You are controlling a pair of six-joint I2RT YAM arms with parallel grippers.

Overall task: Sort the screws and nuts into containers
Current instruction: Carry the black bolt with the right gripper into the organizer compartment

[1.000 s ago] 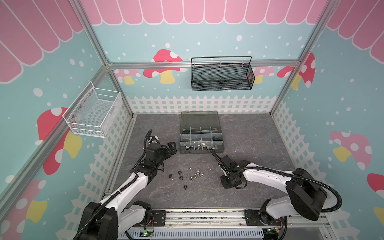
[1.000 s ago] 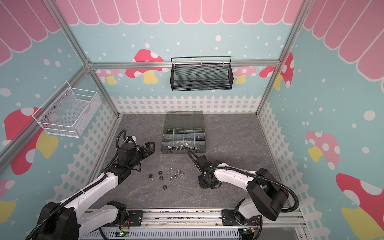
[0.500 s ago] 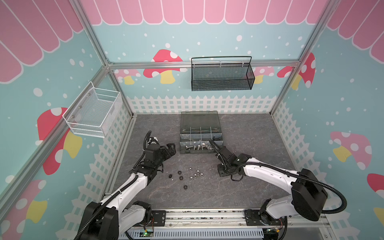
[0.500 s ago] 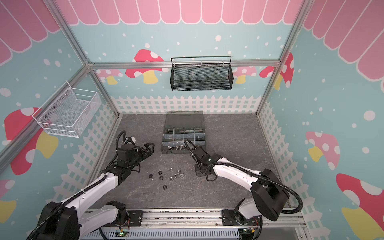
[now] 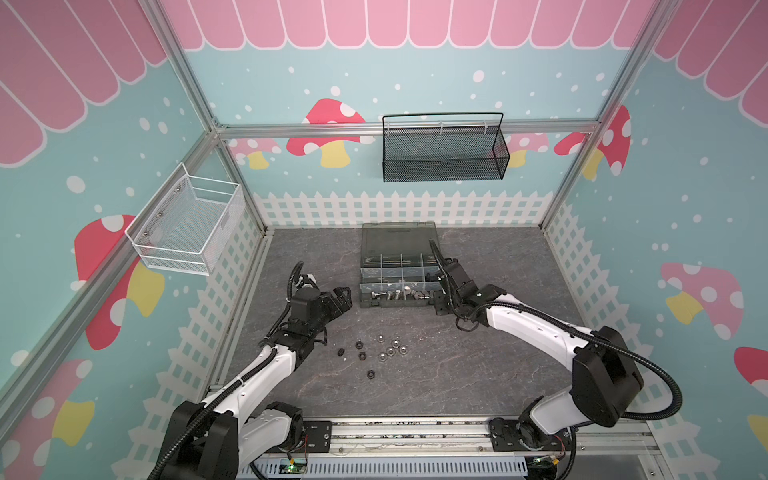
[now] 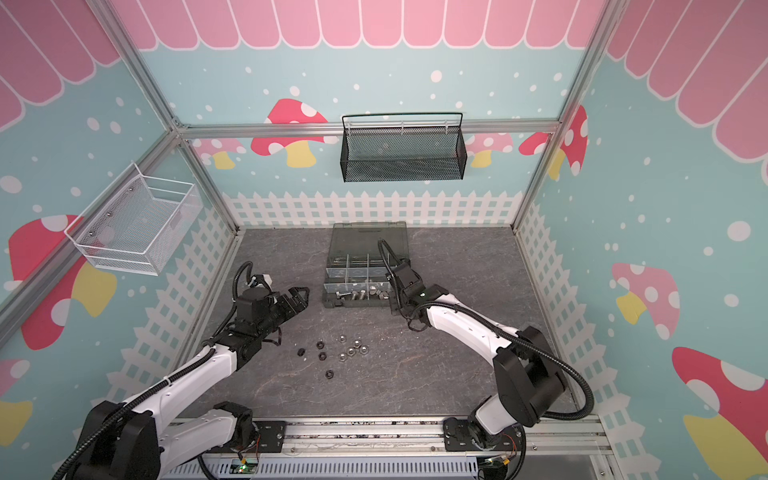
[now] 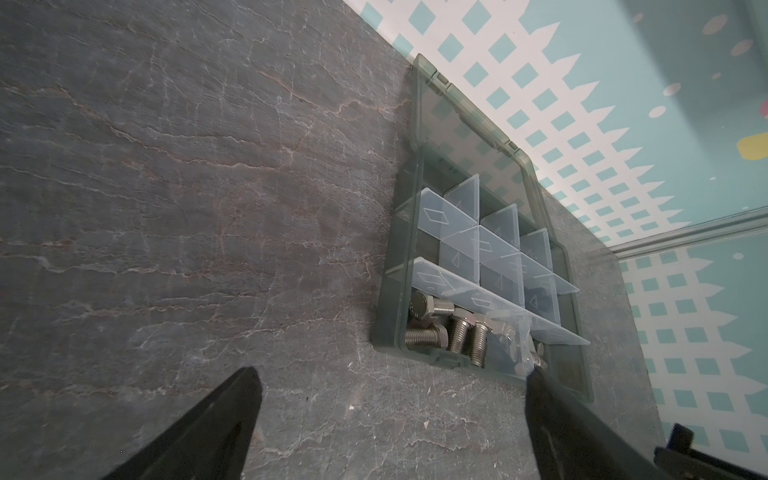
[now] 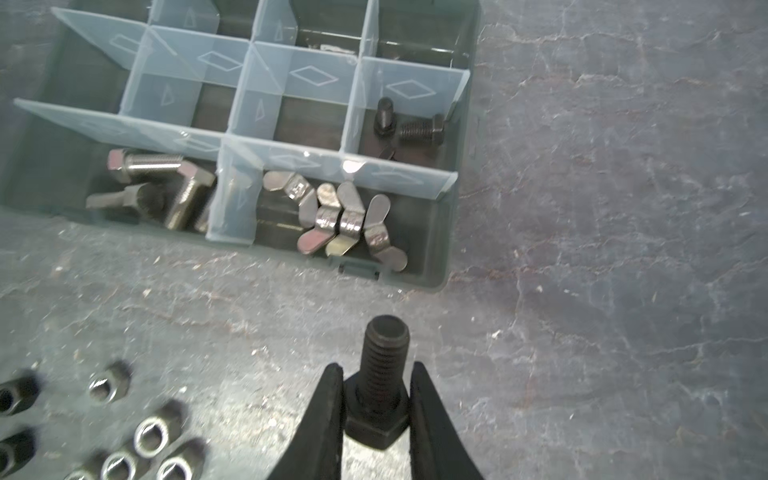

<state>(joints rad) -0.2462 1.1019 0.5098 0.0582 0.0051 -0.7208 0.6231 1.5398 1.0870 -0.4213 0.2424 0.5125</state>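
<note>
R end effector (image 8: 376, 370) pinches black screw (image 8: 384, 353) by hex head, just short of case (image 8: 451, 249); prob stiff, light, could pivot. L end effector (image 7: 392, 372) wide, empty.

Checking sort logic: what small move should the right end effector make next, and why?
Probably carry the black screw forward over the compartment already holding two black screws; the right end effector grips it just short of the organiser case.
</note>
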